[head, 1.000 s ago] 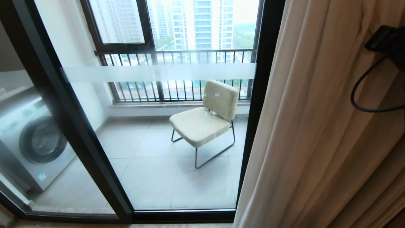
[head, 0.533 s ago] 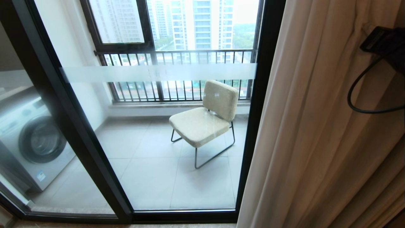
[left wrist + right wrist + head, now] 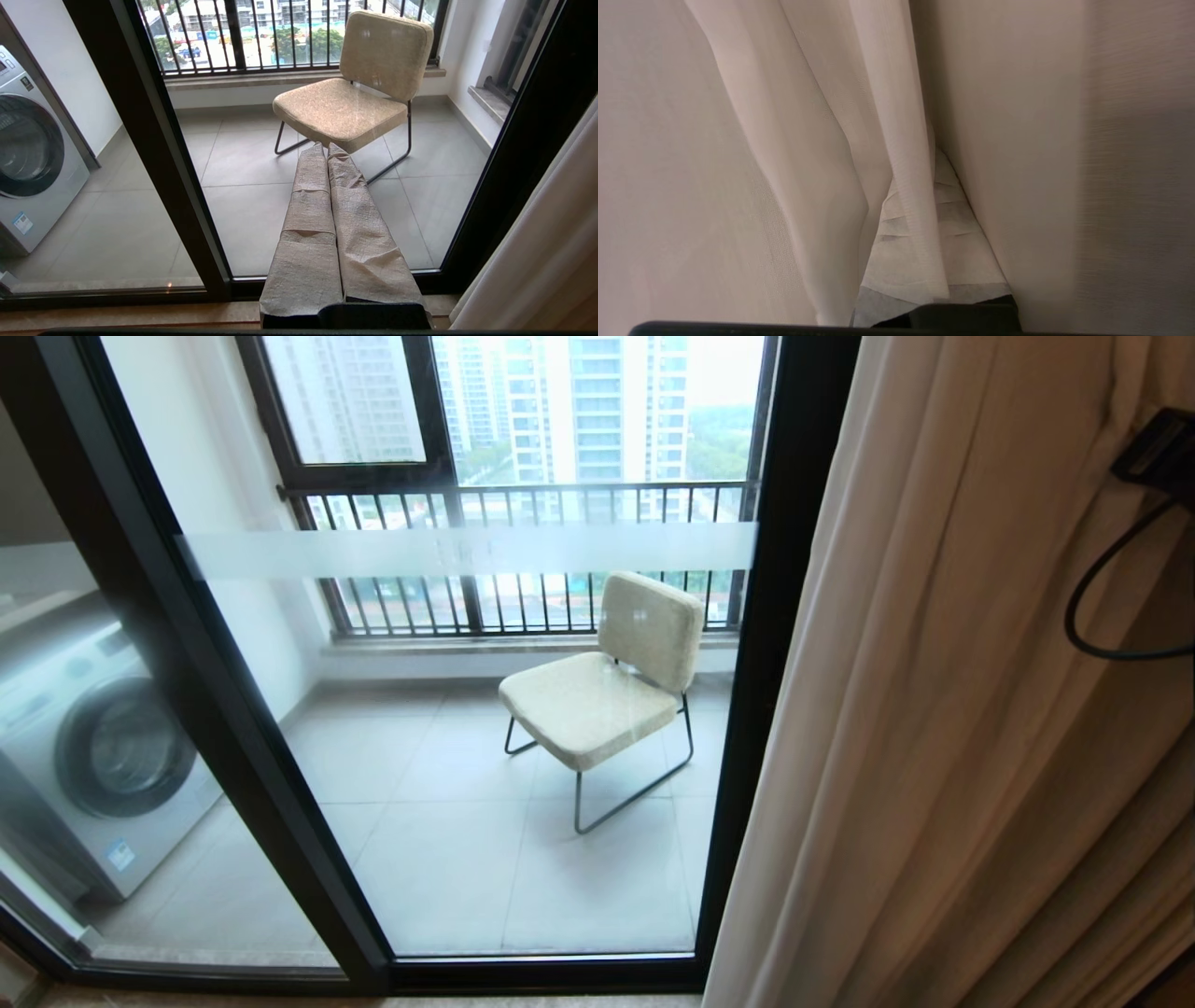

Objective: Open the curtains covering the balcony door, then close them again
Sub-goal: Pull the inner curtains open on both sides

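Glass of the tall black-framed balcony door (image 3: 467, 728), with its frosted white band, stands fully uncovered in the head view, but the opening half of the task is still under way; through it show a beige padded chair with thin metal legs (image 3: 607, 691) and a white front-loading washing machine (image 3: 93, 747). The floor-length pleated beige curtains (image 3: 934, 709) hang bunched at the right of the door frame, and the black body of the right arm (image 3: 1158, 453) with a looping black cable sits high against the fabric at the picture's right edge. In the left wrist view the left gripper (image 3: 327, 149), its two fabric-wrapped fingers pressed together and holding nothing, points at the door glass well apart from the curtains (image 3: 537, 261), apparently parked. In the right wrist view the right gripper (image 3: 934, 224) is buried among the folds: sheer white voile drapes over its pale wrapped fingers and the thick opaque fabric (image 3: 1041, 140) lies just beside them. Its fingers read as closed, and whether they pinch any cloth cannot be told. Judging from this, the closing half remains: the curtains have yet to be drawn back leftward across the door.
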Available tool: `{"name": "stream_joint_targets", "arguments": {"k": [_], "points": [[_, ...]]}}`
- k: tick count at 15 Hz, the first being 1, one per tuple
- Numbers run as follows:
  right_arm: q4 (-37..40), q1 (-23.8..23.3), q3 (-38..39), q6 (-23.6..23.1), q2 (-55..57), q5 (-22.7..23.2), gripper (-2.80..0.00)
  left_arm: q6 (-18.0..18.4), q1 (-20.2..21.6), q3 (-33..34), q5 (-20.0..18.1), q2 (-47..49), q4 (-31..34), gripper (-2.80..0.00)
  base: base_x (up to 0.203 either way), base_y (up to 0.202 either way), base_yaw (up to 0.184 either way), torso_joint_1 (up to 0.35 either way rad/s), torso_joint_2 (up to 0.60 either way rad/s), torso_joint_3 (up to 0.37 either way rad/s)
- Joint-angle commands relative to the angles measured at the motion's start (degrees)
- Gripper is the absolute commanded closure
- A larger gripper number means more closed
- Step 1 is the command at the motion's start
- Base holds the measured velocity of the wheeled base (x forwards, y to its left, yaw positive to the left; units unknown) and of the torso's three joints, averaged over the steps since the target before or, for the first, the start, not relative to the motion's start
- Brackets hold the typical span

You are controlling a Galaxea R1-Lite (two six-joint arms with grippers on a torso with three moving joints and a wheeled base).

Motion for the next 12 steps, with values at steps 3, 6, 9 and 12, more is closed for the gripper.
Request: {"name": "stream_joint_targets", "arguments": {"k": [3,6,9,12], "points": [[-0.1,-6.7,0.0,0.2,-0.9,0.3,0.0,0.0,0.0,0.0,0.0,0.0,0.0,0.0,0.0,0.0,0.0,0.0,0.0,0.0],[-0.1,-12.0,0.1,0.3,-0.7,0.4,0.0,0.0,0.0,0.0,0.0,0.0,0.0,0.0,0.0,0.0,0.0,0.0,0.0,0.0],[-0.1,-18.3,0.1,0.2,0.0,0.4,0.0,0.0,0.0,0.0,0.0,0.0,0.0,0.0,0.0,0.0,0.0,0.0,0.0,0.0],[-0.3,-23.9,0.2,0.2,1.2,0.4,0.0,0.0,0.0,0.0,0.0,0.0,0.0,0.0,0.0,0.0,0.0,0.0,0.0,0.0]]}}
